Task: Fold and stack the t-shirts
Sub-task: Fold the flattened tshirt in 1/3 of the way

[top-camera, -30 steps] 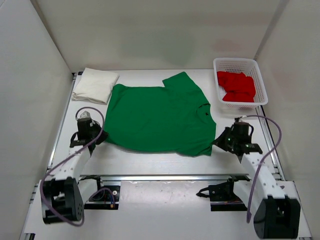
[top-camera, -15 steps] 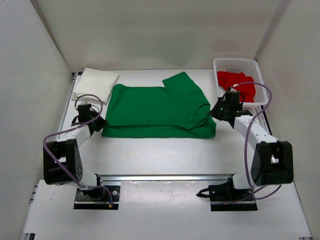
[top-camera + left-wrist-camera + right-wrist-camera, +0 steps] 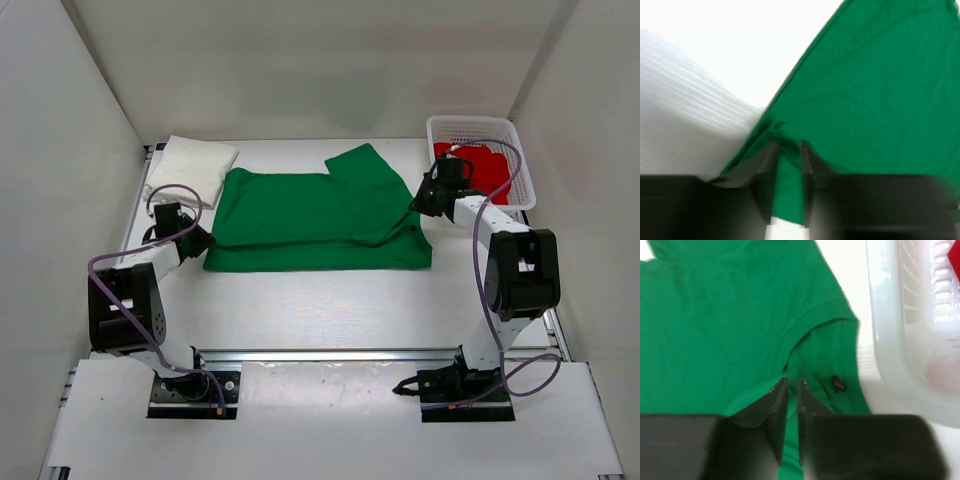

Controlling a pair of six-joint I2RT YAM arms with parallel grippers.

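Top external view has the green t-shirt [image 3: 310,215] spread flat on the table [image 3: 320,300]. It looks doubled over on itself into a wide band, with one sleeve poking out from its far edge. The left gripper [image 3: 200,238] sits at the shirt's left corner and the right gripper [image 3: 420,205] at its right side, near the collar.

From the left wrist, green cloth runs between the two fingers, which stand slightly apart. I cannot tell whether they are clamping it or have let it slip. From the right wrist, the fingers are almost together with a fold of the green shirt nipped between them, so that side looks gripped.

To my eye the step in hand is setting this fold down and letting go. To do it well, I'd want both sides freed at the same time, then each gripper lifted straight up off the green shirt, not dragged sideways, since the cloth is soft and would follow a snagged finger. The upper layer's edge should lie square on the lower one first.

A cream t-shirt [image 3: 192,168] lies folded just beyond the green shirt's left end. The red t-shirt [image 3: 482,165] is bunched in the basket [image 3: 480,123] off its right end, waiting its turn.
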